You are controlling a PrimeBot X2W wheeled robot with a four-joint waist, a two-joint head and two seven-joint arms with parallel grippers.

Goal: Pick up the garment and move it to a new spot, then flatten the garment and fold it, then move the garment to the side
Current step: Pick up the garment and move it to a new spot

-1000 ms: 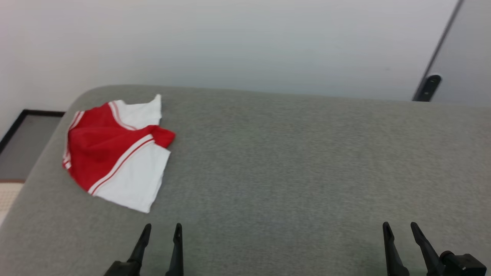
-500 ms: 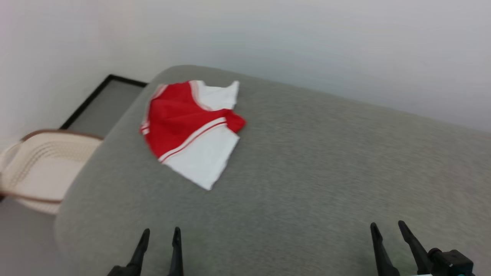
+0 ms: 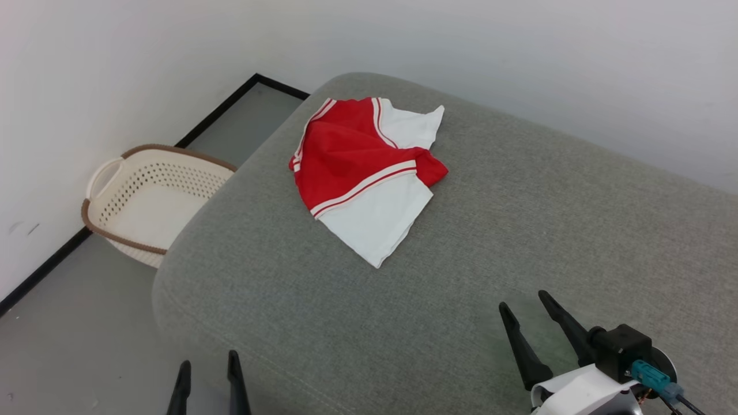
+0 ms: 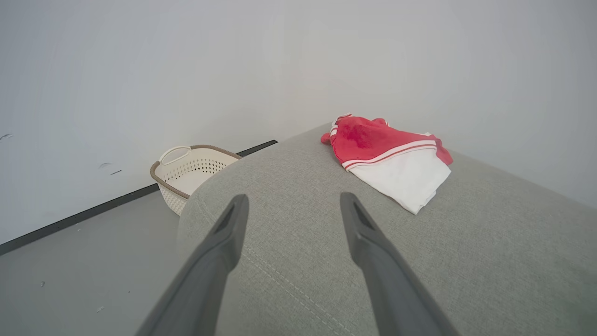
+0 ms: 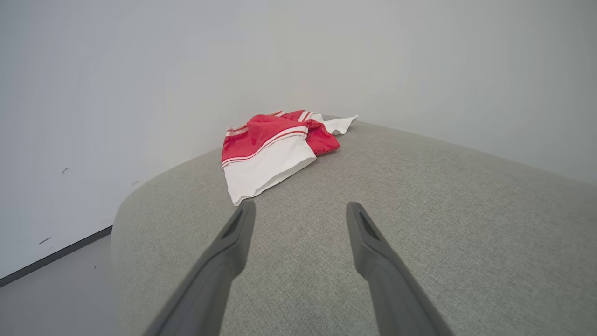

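The garment (image 3: 360, 167), a red T-shirt with white sleeves and striped bands, lies crumpled on the grey cushioned surface (image 3: 519, 230) near its far left corner. It also lies ahead in the left wrist view (image 4: 389, 156) and the right wrist view (image 5: 273, 147). My left gripper (image 3: 209, 366) is open at the surface's near left edge, well short of the garment. My right gripper (image 3: 523, 302) is open over the near right part, empty. Both grippers' fingers (image 4: 228, 233) (image 5: 238, 238) stand apart with nothing between them.
A cream perforated basket (image 3: 147, 199) with a brown rim stands on the grey floor (image 3: 75, 323) left of the surface, against the white wall; it also shows in the left wrist view (image 4: 191, 172). A black baseboard runs along the wall.
The head camera has swung left, so the garment shifted toward the picture's centre and the basket and floor came into view. The right gripper now sits higher and more tilted in the picture.
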